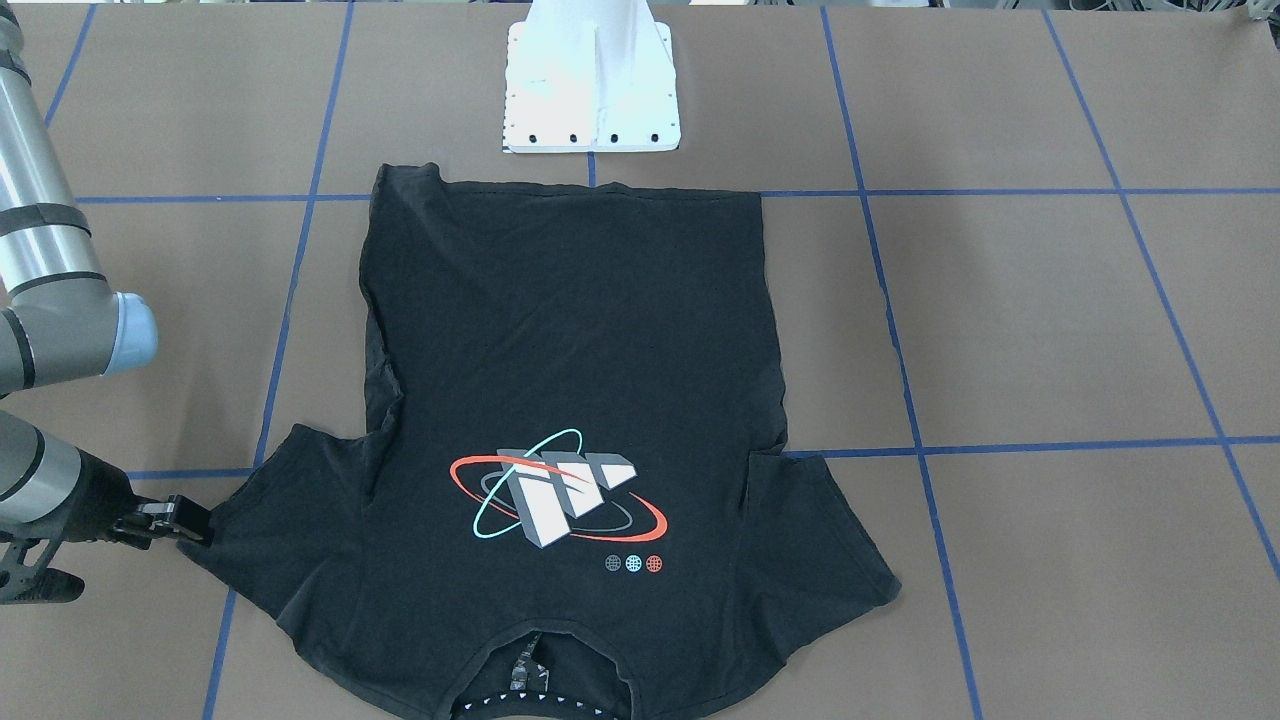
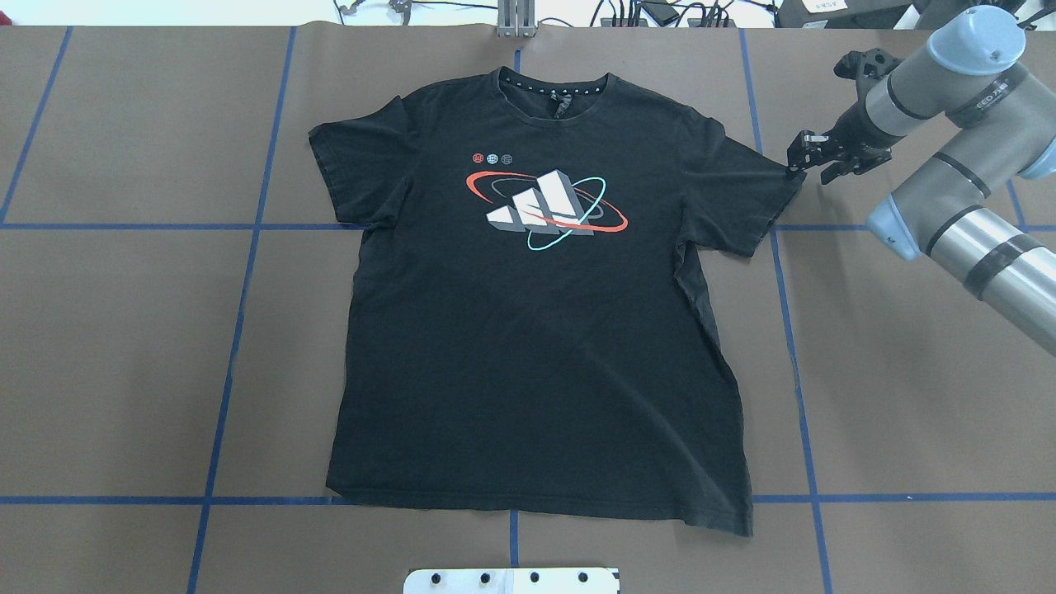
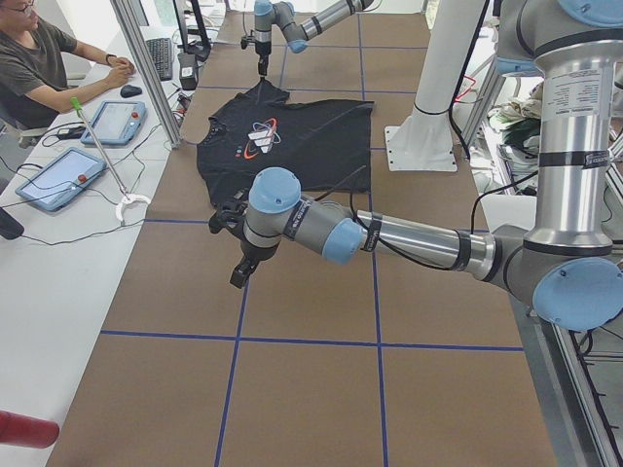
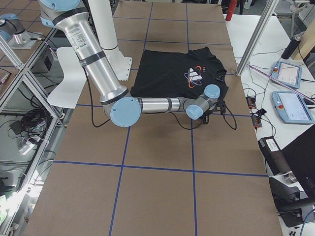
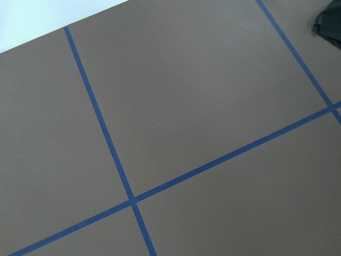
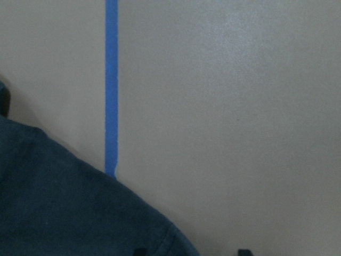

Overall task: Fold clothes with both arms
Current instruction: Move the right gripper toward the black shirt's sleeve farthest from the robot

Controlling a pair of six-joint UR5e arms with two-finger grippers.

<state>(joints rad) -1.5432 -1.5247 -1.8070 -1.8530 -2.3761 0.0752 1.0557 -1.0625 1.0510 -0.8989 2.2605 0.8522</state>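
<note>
Brown paper ruled with blue tape covers the whole surface (image 2: 124, 346), and the black T-shirt (image 2: 536, 346) lies flat on it, logo (image 2: 544, 206) up, collar (image 2: 551, 85) away from the robot's white pedestal (image 1: 592, 90) and hem towards it. No fold has been made, so I'd say the job is at its very first step: getting hold of the garment.

The right arm (image 2: 949, 223) has its pincer (image 2: 804, 161) at the outer tip of the sleeve (image 2: 742, 190) on the robot's right. In its wrist view two dark fingertips (image 6: 139, 250) stand apart at the bottom edge with the sleeve hem reaching in towards them, so I read that pincer as spread, not yet clamped on cloth.

The left arm (image 3: 409, 238) hangs over bare paper, well apart from the opposite sleeve (image 2: 351, 173). Its own camera catches only a scrap of black at the top corner.

Next, I'd judge, the right side needs to pinch the sleeve edge cleanly, while the left comes across to its own sleeve so both can lift together.

Hard to make out:
- The left pincer (image 3: 238, 268) shows only from the side, so I cannot tell whether it is spread or closed.
- The collar is cut off at the bottom of the front-facing view.
- Whether the right fingers actually touch the fabric stays uncertain.
</note>
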